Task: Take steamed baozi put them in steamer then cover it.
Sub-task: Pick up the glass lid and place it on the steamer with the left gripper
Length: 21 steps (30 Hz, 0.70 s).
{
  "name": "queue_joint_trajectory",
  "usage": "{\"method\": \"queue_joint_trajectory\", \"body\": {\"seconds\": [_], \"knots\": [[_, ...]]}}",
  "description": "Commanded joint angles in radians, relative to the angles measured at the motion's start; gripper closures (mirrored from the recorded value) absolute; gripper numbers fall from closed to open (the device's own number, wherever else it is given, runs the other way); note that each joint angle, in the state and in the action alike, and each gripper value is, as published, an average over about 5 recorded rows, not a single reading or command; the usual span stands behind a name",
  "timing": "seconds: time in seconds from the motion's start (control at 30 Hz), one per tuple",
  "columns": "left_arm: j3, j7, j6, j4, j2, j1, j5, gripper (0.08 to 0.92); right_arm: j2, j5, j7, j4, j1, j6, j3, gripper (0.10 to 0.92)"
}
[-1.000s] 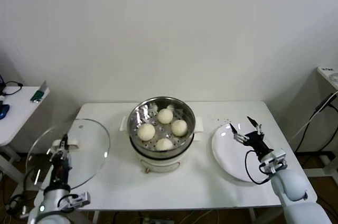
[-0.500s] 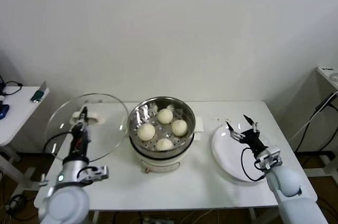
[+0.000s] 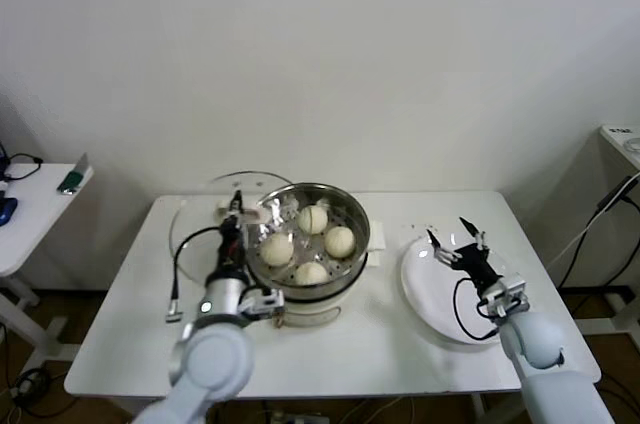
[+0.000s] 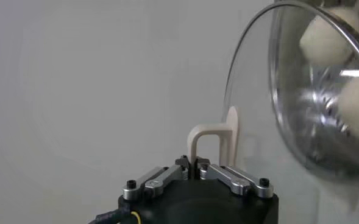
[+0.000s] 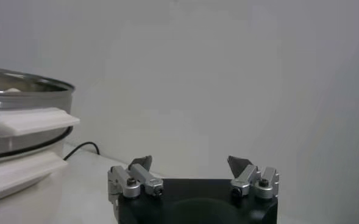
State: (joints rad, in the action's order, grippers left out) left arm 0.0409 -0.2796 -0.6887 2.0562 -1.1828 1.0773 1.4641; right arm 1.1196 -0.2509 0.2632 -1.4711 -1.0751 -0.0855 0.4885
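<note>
The steamer [image 3: 356, 216] stands mid-table with four baozi [image 3: 313, 219] on its tray. My left gripper [image 3: 233, 212] is shut on the cream handle [image 3: 247, 210] of the glass cover [image 3: 195, 224]. It holds the cover tilted just left of the steamer, with the cover's edge overlapping the steamer's left rim. In the left wrist view my left gripper [image 4: 192, 164] pinches the handle [image 4: 213, 137], and baozi [image 4: 325, 36] show through the cover's glass [image 4: 289, 122]. My right gripper [image 3: 452, 239] is open and empty above the white plate [image 3: 440, 299]. It is also open in the right wrist view [image 5: 190, 164].
The white plate lies right of the steamer. The steamer's side handle [image 5: 27, 122] shows in the right wrist view. A side table [image 3: 40, 204] with small items stands far left, and another table's corner [image 3: 625, 139] far right. Cables hang at both sides.
My left arm has carried the cover rightward from beyond the table's left edge to the steamer's left rim. My right gripper has barely moved.
</note>
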Motion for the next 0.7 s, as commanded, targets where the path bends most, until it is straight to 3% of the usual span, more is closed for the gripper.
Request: {"method": "queue_joint_trajectory", "body": {"seconds": [0.03,0.33,0.7], "knots": [[-0.152,-0.08,-0.04,-0.118,-0.246,-0.092,0.187,0.857,0.004,0.005,0.001,0.019,-0.002,-0.009,0.014,0.203],[-0.174,-0.022,-0.077,-0.204,-0.334,-0.106,0.181,0.857,0.003,0.008,0.0,0.022,-0.011,-0.016,0.029,0.203],[-0.173,0.028,-0.089,-0.299,-0.337,-0.134,0.158,0.857,0.003,0.012,0.002,0.025,-0.019,-0.022,0.044,0.203]]}}
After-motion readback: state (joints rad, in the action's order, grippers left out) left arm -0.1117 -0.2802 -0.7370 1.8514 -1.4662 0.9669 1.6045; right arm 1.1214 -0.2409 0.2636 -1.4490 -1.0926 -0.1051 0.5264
